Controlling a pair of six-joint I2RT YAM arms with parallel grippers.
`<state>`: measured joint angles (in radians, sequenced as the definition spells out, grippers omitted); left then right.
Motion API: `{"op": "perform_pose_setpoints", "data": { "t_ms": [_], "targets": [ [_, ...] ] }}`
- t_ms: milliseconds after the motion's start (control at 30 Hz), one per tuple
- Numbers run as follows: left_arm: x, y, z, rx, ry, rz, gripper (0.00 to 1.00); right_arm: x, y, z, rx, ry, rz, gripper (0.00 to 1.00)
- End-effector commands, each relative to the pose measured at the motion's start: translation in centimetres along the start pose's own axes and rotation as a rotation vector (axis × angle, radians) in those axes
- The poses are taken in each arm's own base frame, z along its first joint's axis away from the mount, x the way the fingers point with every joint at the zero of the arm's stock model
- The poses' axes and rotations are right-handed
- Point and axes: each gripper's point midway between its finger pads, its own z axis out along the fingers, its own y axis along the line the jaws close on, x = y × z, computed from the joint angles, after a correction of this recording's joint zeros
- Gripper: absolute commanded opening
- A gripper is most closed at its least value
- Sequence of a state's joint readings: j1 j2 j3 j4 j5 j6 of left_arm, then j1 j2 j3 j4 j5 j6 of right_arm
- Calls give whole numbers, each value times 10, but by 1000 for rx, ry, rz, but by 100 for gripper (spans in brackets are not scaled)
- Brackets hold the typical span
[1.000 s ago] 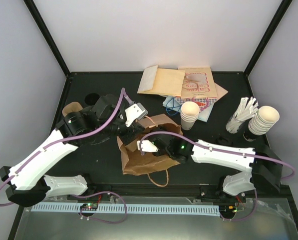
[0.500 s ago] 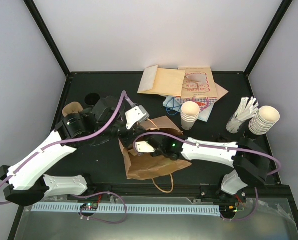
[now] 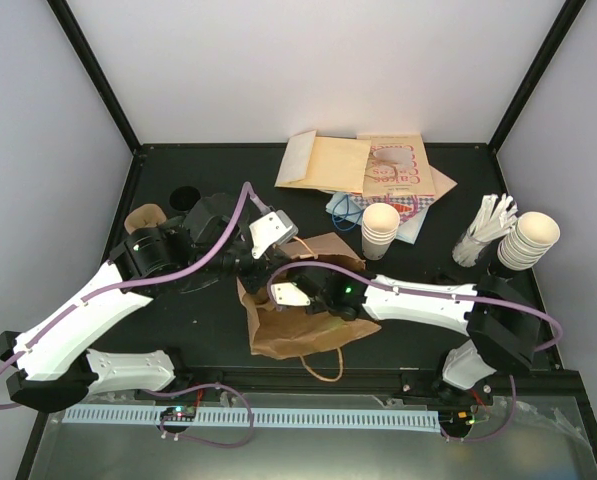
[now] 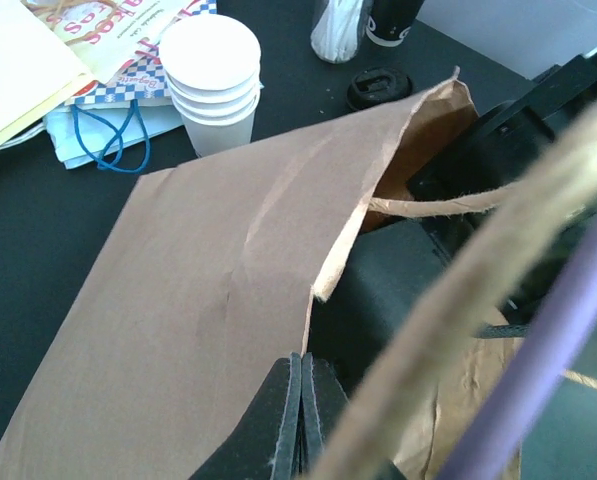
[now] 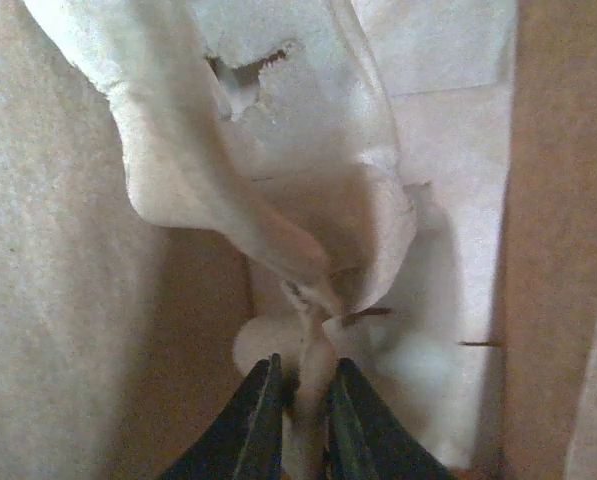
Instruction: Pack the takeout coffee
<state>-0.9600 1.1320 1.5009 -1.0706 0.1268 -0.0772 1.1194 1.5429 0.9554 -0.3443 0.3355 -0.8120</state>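
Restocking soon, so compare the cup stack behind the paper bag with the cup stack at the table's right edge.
The middle cup stack shows about four nested rims; the right cup stack shows more. The middle cup stack stands behind the brown paper bag; the right cup stack beside the holder of white sticks. Both are lidless cream cups, mouths up.

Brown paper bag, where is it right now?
In the top view, the brown paper bag lies in the middle, down and left of the stack of cream cups.
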Motion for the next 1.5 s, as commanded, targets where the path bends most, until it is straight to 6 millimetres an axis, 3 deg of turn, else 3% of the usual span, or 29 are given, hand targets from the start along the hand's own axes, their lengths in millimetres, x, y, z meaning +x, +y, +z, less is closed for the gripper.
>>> {"op": "perform_pose_setpoints", "data": {
  "t_ms": [0,200,300,500,833,1167,1467],
  "targets": [
    [2,3,-2,-30,1,25,2,-7,-18,-15,56,-55,55,15],
    [1,7,-2,-48,-6,23,2,-5,-30,-26,128,-73,75,2],
    [-1,7,-4,-53,-15,23,2,-3,-35,-28,168,-77,85,1],
    [-9,-3,-8,1,-42,6,2,3,-41,-11,235,-18,89,1],
    [-10,-20,-10,105,-73,-9,2,-10,-52,5,324,-66,73,1],
    [-6,-2,-11,15,-63,-40,2,-18,-53,-29,418,-197,61,1],
    [-3,-10,-6,64,-31,-44,2,-19,-60,-23,468,-178,60,1]
  ]
}}
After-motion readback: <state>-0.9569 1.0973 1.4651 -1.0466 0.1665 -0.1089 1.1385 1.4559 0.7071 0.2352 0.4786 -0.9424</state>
